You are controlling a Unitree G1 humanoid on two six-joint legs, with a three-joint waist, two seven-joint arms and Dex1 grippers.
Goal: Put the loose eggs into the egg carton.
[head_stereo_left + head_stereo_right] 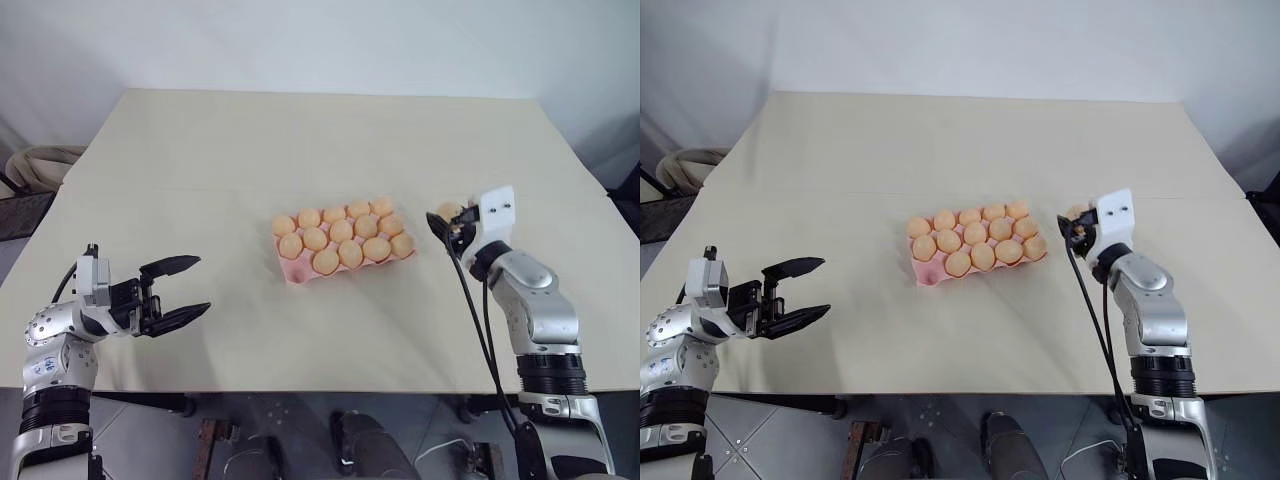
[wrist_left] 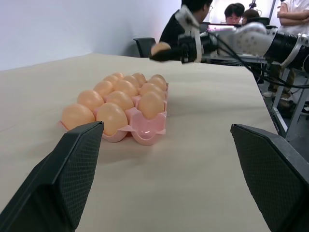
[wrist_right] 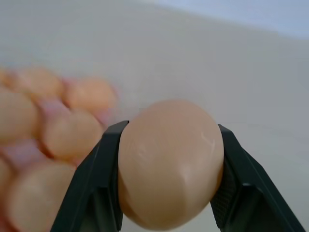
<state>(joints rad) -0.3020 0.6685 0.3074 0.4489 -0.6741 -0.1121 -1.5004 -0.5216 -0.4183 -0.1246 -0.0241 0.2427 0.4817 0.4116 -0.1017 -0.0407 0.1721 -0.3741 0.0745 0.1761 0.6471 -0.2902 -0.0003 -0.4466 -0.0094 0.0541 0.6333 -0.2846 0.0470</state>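
Pale-orange and smooth, the egg (image 3: 170,164) sits pinched between the two black fingers (image 3: 91,188) of the right gripper (image 1: 447,222), which holds it above the surface (image 1: 300,140), just to the right of the egg carton (image 1: 297,272). From the right wrist view the grip looks square, one finger on each flank of the shell, with the wider part of the egg bulging out in front.

The pink moulded carton lies at the middle of the surface and its cups are nearly all filled. One cup at its near-left corner, the corner toward the left gripper (image 1: 172,291), shows bare pink. No other loose egg lies on the surface around the carton, so this seems to be the last one.

The step in hand appears to be the carry: the egg is held clear of the surface and has yet to cross over the carton. The next move calls for taking it across the filled rows to that empty corner cup, high enough not to clip the seated eggs, then lowering it until it rests in the cup before the fingers part.

Left of the carton and well apart from it, the left gripper hovers near the surface's front edge with its fingers spread and nothing between them.
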